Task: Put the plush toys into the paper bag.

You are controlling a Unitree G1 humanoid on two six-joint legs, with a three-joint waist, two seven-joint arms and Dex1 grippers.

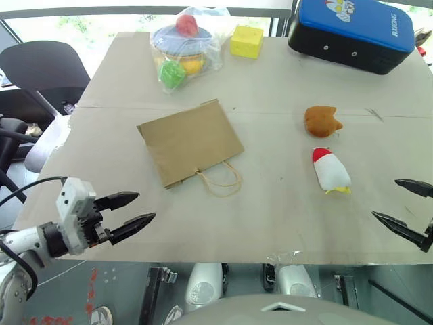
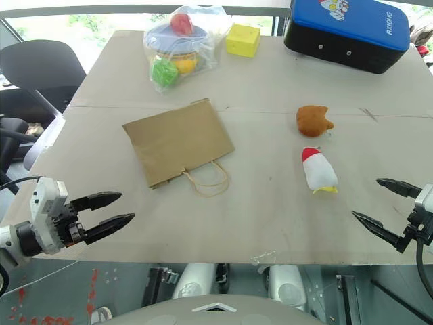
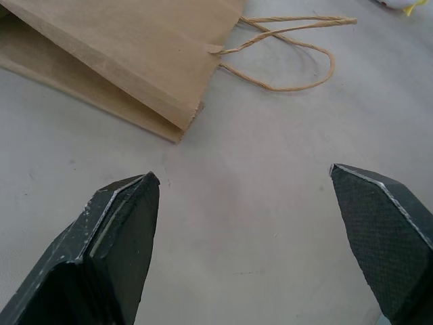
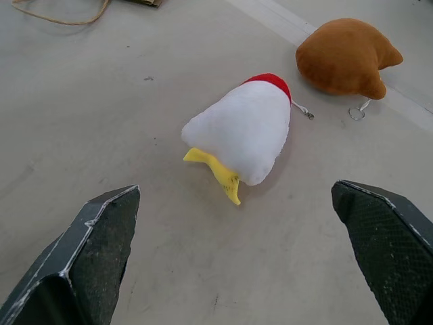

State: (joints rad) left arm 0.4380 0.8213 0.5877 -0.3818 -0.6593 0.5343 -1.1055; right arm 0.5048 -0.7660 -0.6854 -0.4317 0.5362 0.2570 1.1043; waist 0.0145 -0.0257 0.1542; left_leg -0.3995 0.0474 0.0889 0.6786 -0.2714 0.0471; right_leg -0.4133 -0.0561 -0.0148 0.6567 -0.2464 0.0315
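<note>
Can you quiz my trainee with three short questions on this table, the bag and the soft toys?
1. True or false: the paper bag lies flat on the table with its cord handles toward the robot.
2. Which soft toy lies nearer the right end effector: A) the orange-brown toy, B) the white toy with the red cap, C) both are already in the bag?
3. Fill in: the left end effector has its fingers ____ and holds nothing.

Key: 1 true. 2 B. 3 open.
</note>
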